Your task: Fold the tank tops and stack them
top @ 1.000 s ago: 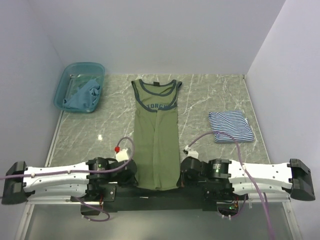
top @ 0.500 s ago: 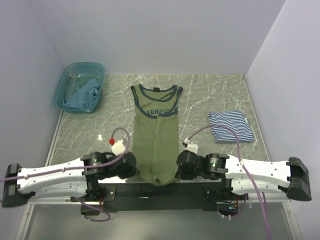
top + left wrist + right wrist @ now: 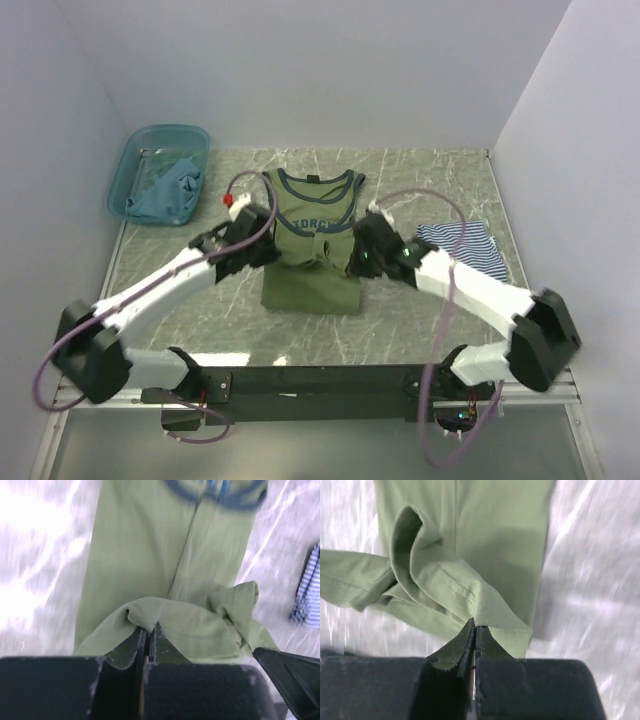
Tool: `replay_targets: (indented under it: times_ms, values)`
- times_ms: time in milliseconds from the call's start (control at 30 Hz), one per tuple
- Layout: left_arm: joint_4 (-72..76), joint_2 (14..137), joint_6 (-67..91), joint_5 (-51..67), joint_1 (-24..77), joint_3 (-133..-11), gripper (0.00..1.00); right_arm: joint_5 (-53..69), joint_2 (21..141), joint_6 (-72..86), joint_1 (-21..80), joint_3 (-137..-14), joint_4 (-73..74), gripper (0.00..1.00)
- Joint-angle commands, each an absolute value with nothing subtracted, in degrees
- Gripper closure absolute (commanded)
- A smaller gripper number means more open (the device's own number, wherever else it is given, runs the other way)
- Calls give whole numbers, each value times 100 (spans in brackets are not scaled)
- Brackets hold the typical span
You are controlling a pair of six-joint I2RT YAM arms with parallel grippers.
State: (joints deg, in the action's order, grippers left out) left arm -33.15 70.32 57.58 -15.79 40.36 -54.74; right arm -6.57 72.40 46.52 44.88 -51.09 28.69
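Marble tabletop carries the olive tank top at its centre, with the striped tank top folded at the right. The left gripper and right gripper each pinch a hem corner above the chest, likely to double the lower half over. Only the wrist views show cloth clamped between the jaws; only the overhead view shows the teal tank top in the basin.

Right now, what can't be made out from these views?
- Chest lettering on the olive tank top: top view, small and just beyond the lifted hem held by the left pincer and right pincer; left wrist view blurs it.
- Striped tank top: top view, right arm overlaps its corner; left wrist view, cut by the edge.
- Teal-blue tank top: bunched in the basin, too small to read.
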Motion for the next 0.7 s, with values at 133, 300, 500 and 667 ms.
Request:
replay_targets:
  times_ms: [133, 300, 500, 667]
  values:
    - [-1690, 9329, 4588, -530, 2778, -6783, 75, 113, 9288, 3271, 3112, -6939, 2057, 71]
    - [-1529, 9984, 4807, -211, 2259, -7128, 26, 9, 10116, 2918, 2813, -7707, 2135, 41]
    - [-1723, 9098, 5044, -317, 2215, -6400, 22, -185, 9335, 3067, 2830, -6710, 2232, 39]
    - [-1565, 8061, 5264, 52, 2373, -5012, 29, -185, 8298, 3471, 3032, -5363, 1864, 39]
